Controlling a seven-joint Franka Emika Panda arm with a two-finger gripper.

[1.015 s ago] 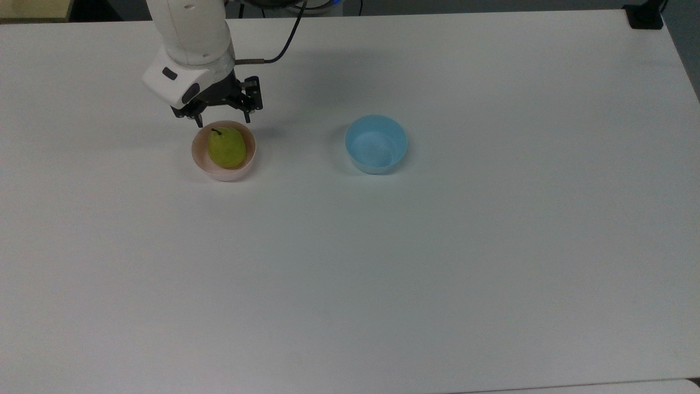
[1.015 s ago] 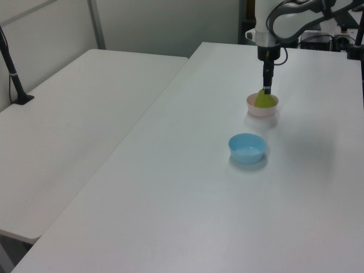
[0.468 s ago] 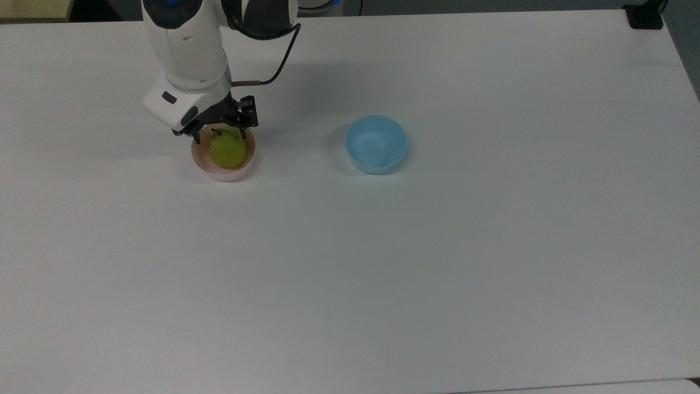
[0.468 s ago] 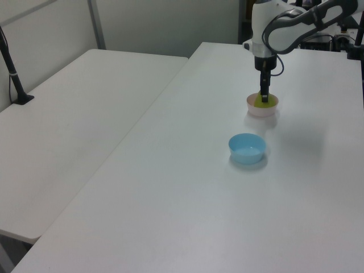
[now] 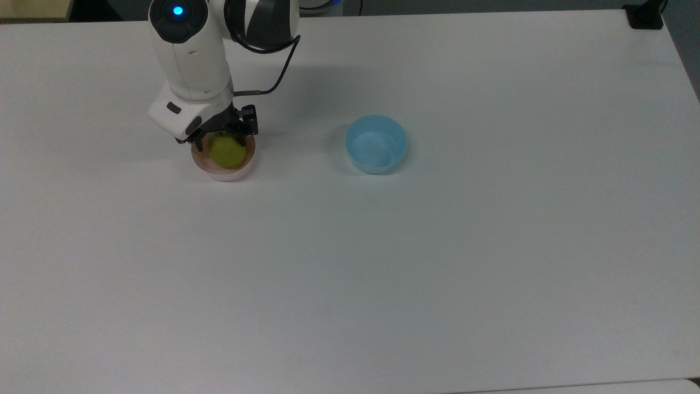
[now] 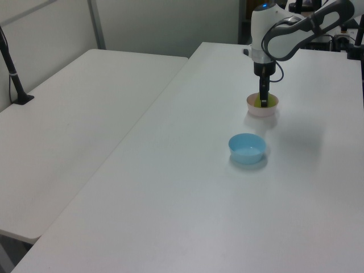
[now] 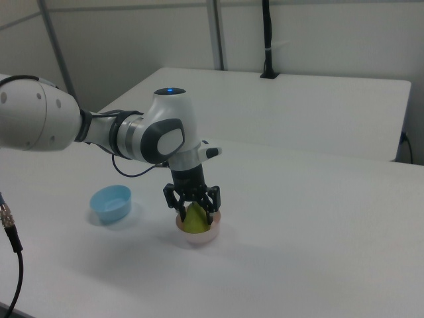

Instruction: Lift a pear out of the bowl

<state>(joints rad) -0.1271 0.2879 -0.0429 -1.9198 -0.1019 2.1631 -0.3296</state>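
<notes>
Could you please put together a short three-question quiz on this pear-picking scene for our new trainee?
1. True or false: the pear lies in the light blue bowl.
2. In the right view, the gripper fingers stand: A) astride the pear, B) over the table, C) inside the blue bowl.
3. What colour is the bowl holding the pear?

Key: 1 false; 2 A; 3 pale pink.

Small yellow-green pear (image 5: 226,151) lying in a round pale pink bowl (image 5: 221,171), upper part hidden, bowl upright on the white tabletop (image 5: 383,262), toward the top view's upper left corner
</notes>
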